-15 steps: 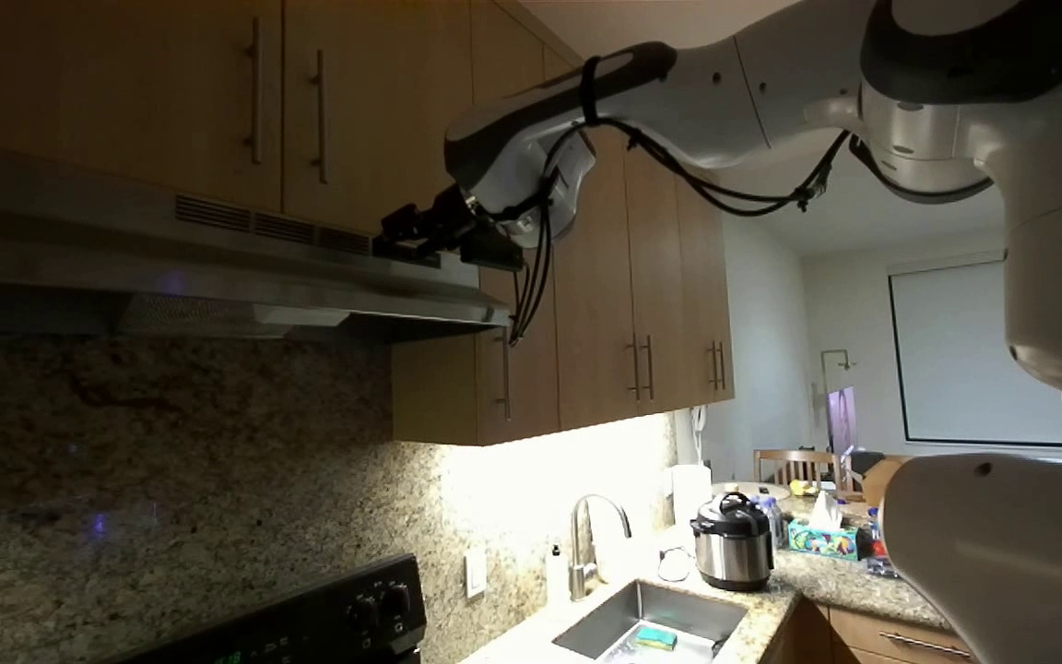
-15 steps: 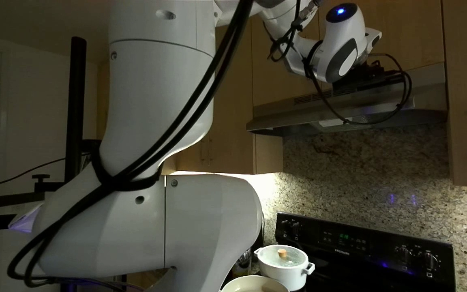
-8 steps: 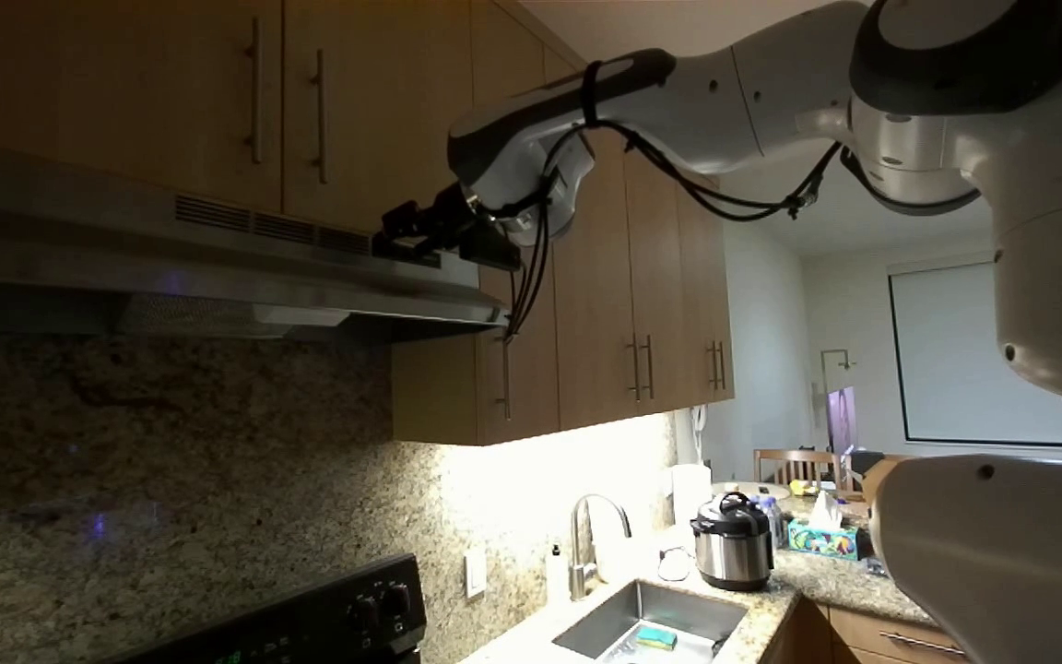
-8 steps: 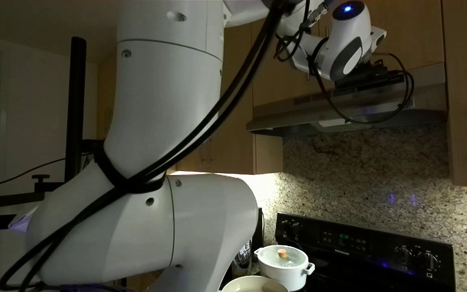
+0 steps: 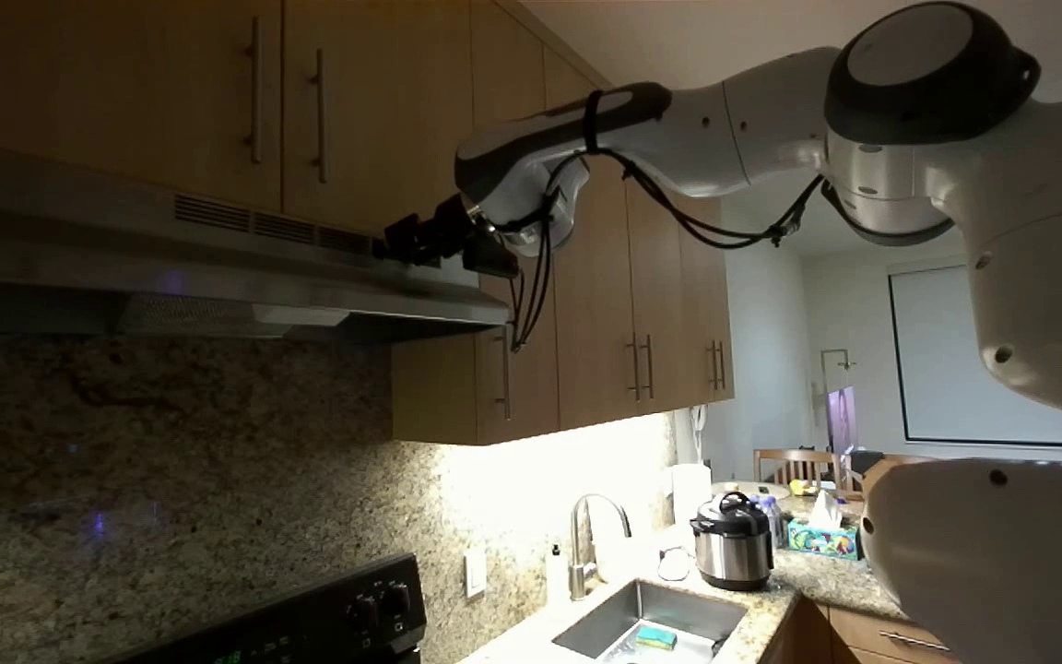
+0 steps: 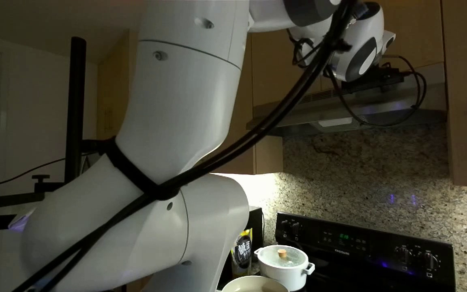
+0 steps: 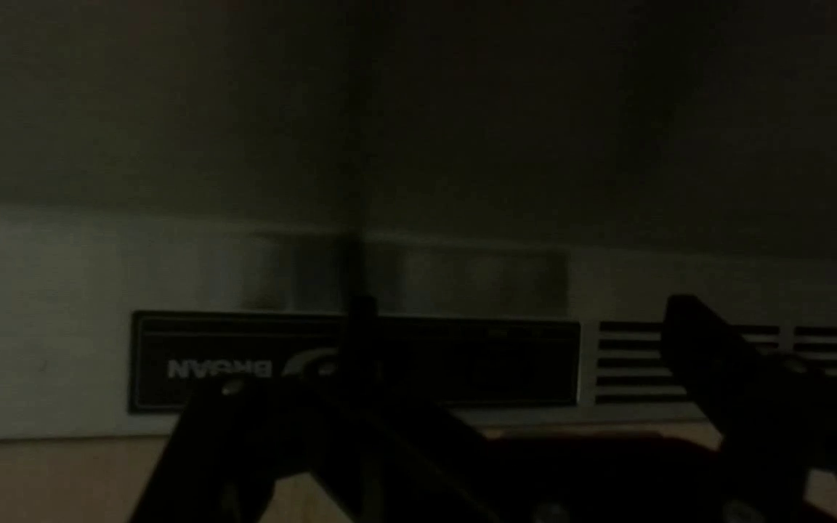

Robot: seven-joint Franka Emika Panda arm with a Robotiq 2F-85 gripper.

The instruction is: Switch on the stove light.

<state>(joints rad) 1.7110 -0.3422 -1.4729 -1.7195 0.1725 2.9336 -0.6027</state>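
Gripper (image 7: pixel 520 301) at the range hood (image 5: pixel 245 260), fingers spread wide. One finger overlaps the black control panel (image 7: pixel 527 367); can't tell contact. Stove light (image 6: pixel 335 122) is on the hood's underside.

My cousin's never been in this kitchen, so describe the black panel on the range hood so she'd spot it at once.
Find the metal range hood under the wooden cabinets, above the black stove. Along its front runs a row of vent slots; the black panel sits at the end nearer the sink. Unlike those, it's one long rectangle with pale lettering.
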